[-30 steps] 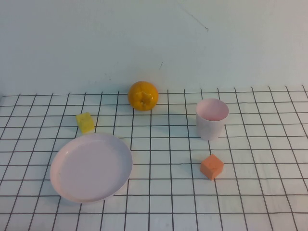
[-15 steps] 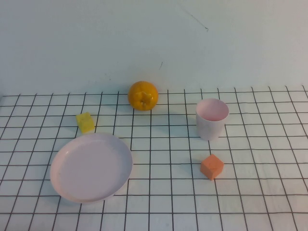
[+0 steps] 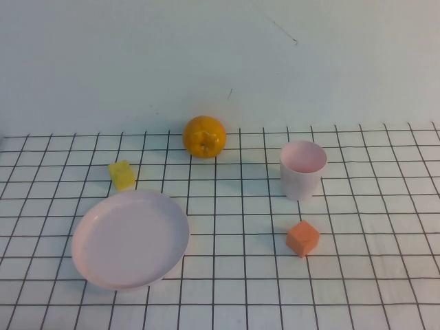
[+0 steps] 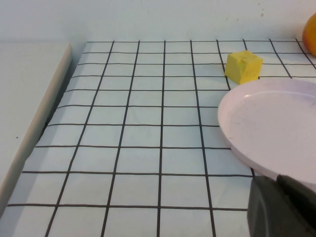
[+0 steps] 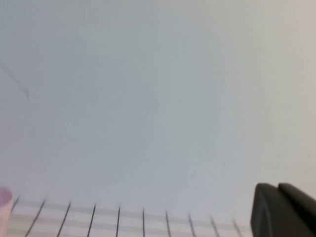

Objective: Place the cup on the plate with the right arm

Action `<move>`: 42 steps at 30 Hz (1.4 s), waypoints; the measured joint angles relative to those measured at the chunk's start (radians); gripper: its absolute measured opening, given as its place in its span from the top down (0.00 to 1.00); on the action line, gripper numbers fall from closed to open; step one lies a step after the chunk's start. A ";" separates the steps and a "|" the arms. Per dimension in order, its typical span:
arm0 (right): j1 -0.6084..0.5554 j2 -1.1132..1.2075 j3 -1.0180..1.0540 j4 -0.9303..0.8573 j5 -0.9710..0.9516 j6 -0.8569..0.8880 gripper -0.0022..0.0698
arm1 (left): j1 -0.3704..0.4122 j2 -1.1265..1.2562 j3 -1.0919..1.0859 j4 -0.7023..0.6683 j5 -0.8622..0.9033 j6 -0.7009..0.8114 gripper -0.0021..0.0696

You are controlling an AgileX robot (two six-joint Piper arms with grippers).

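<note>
The pale pink cup (image 3: pixel 302 169) stands upright on the gridded table, right of centre in the high view. The round pink plate (image 3: pixel 130 237) lies empty at the front left. Neither arm shows in the high view. In the left wrist view my left gripper (image 4: pixel 277 181) hovers by the near rim of the plate (image 4: pixel 276 128), its dark fingers pressed together on nothing. My right gripper (image 5: pixel 277 188) faces the pale wall, shut and empty, with a sliver of the cup (image 5: pixel 3 205) at the frame's edge.
An orange fruit (image 3: pixel 204 136) sits at the back, near the wall. A yellow cube (image 3: pixel 122 174) lies just behind the plate. An orange cube (image 3: pixel 302 238) lies in front of the cup. A pale ledge (image 4: pixel 29 98) borders the table beside the left arm.
</note>
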 joint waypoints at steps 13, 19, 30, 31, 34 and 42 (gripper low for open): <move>0.000 0.000 0.000 0.048 -0.496 0.036 0.97 | 0.000 0.000 0.000 0.000 0.000 0.000 0.97; 0.000 0.000 -0.086 0.029 -0.269 0.039 0.97 | 0.000 0.000 0.000 0.000 0.000 0.000 0.97; 0.000 0.431 -0.620 0.135 0.545 -0.064 0.97 | 0.000 0.000 0.000 0.000 0.000 0.000 0.97; 0.000 0.503 -0.671 0.178 0.602 -0.119 0.97 | 0.000 0.000 0.000 0.000 0.000 0.000 0.97; 0.000 0.707 -0.815 0.289 0.740 -0.268 0.97 | 0.000 0.000 0.000 0.000 0.000 0.000 0.97; 0.028 1.226 -1.141 0.420 0.893 -0.494 0.97 | 0.000 0.000 0.000 0.000 0.000 0.000 0.97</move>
